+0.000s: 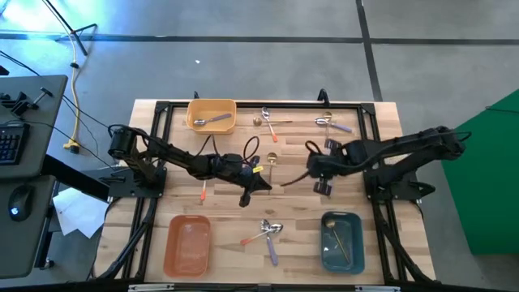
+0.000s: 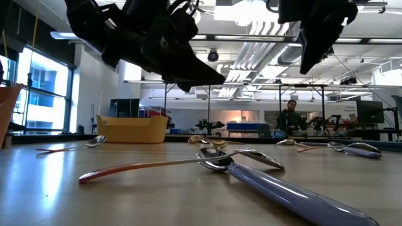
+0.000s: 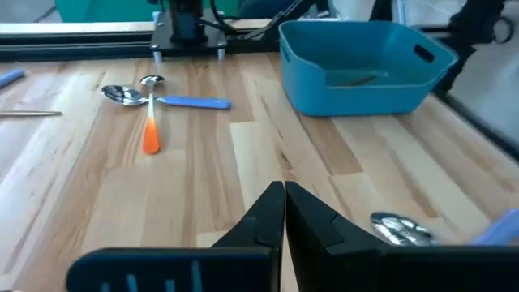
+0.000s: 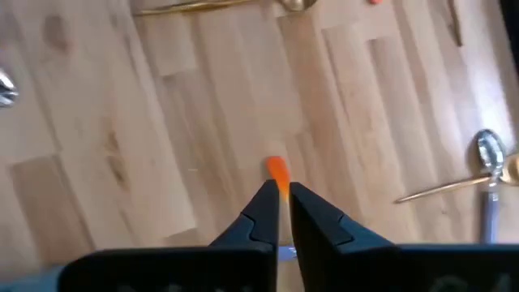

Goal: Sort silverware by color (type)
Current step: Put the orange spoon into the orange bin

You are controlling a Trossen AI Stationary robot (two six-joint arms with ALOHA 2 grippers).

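My right gripper (image 1: 309,172) (image 4: 282,208) is over the table's middle, above the board, shut and empty over an orange-handled spoon. My left gripper (image 1: 261,186) (image 3: 284,212) hangs just left of it, shut and empty. Loose spoons lie flat on the table: an orange-handled and a lavender-handled one (image 1: 268,234) near the front, a gold one (image 1: 272,158) at the middle, an orange-handled one (image 1: 203,192) at the left, and more at the back (image 1: 268,118) (image 1: 333,123). My right gripper has nothing between its two fingers. The spoon's orange handle lies below the fingers. The spoon is lying on the table; the fingers hide the rest of it.
A yellow bin (image 1: 212,105) with one spoon stands at the back left. An orange bin (image 1: 187,253) stands at the front left and a blue bin (image 1: 324,243) holding a gold spoon at the front right. A black frame (image 1: 243,104) borders the board. A person (image 2: 290,116) is in the room behind.
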